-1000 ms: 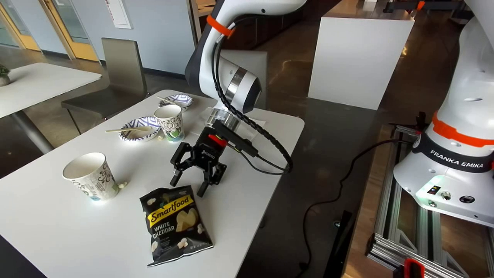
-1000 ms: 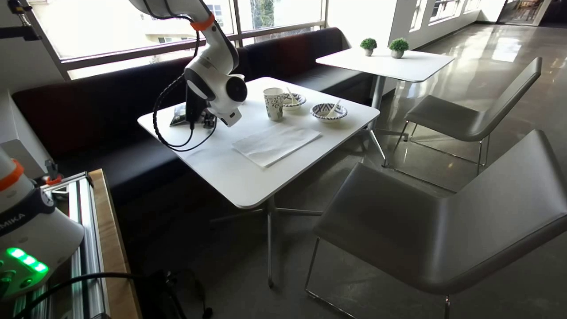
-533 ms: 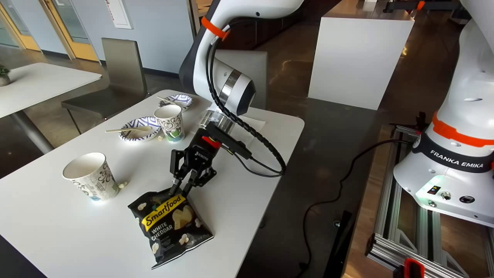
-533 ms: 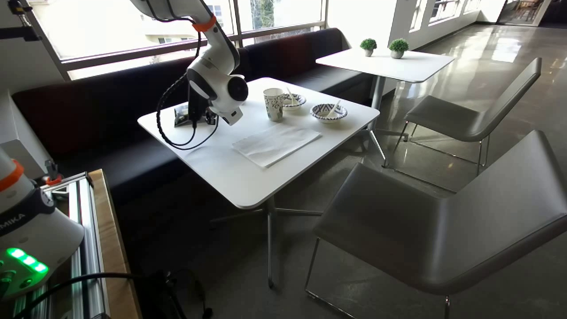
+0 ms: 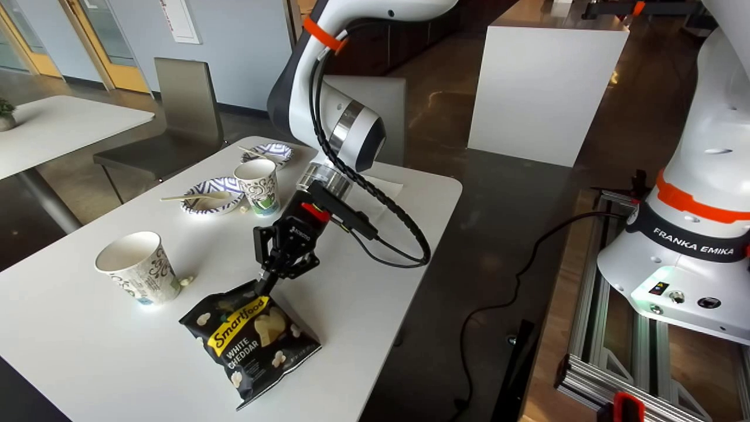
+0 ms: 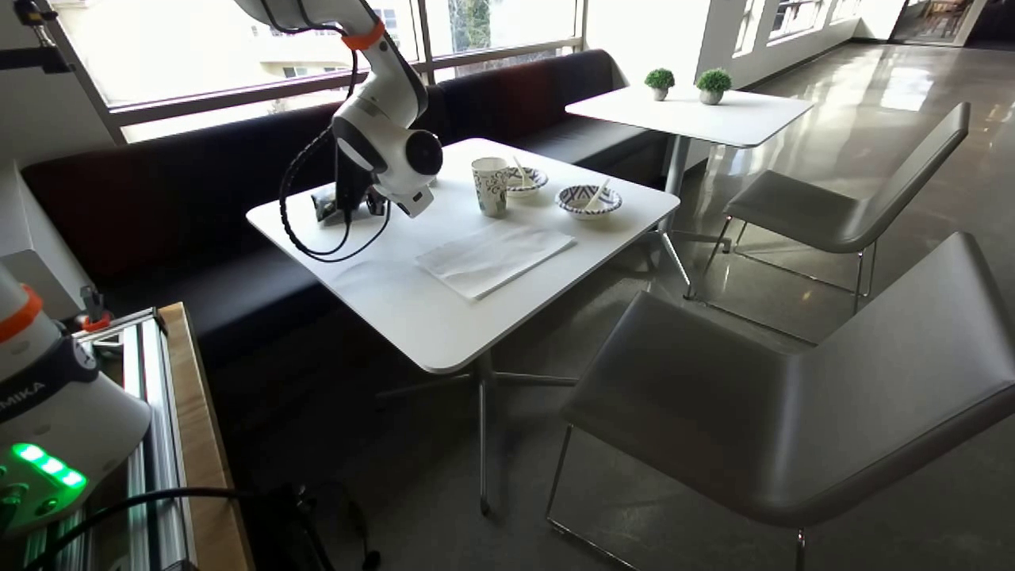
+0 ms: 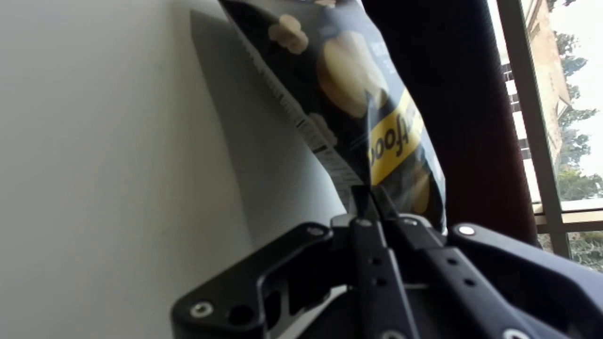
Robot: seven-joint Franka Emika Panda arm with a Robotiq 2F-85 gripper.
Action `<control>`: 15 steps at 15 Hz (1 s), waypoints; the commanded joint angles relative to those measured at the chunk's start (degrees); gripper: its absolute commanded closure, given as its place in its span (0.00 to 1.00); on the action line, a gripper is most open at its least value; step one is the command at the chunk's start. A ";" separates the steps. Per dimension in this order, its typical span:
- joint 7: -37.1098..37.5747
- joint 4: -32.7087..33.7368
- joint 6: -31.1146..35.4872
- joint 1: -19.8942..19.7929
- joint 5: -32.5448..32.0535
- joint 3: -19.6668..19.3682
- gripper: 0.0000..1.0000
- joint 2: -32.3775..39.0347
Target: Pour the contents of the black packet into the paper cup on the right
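The black packet [image 5: 252, 346] with its yellow band lies slantwise on the table in an exterior view, its top edge bunched. My gripper [image 7: 372, 190] is shut on that edge near the upper corner, and a crease runs away from the fingertips in the wrist view. There, a shadow on the table beside the packet suggests part of it is raised. The contents are hidden inside. The paper cup on the right [image 5: 258, 187] stands upright behind the gripper, apart from it; it also shows as a patterned cup [image 6: 490, 190] in an exterior view.
Another paper cup [image 5: 137, 269] stands left of the packet, with small pale bits [image 5: 186, 281] beside it. A patterned bowl [image 6: 579, 208] and a second bowl [image 5: 202, 186] hold spoons. A white napkin [image 6: 496, 258] lies on the table; a grey chair [image 6: 690, 381] stands close by.
The jaws have gone from wide apart to closed on the packet's top edge. In an exterior view the gripper has shifted slightly left, and the packet's top has swung left and crumpled.
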 commanded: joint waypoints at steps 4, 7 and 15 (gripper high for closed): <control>4.65 -9.44 5.85 1.10 -3.98 0.72 0.95 -14.07; 11.14 -15.25 11.87 1.99 -10.07 1.13 0.95 -22.19; 37.71 -25.64 22.63 -0.75 -37.80 2.23 0.96 -38.34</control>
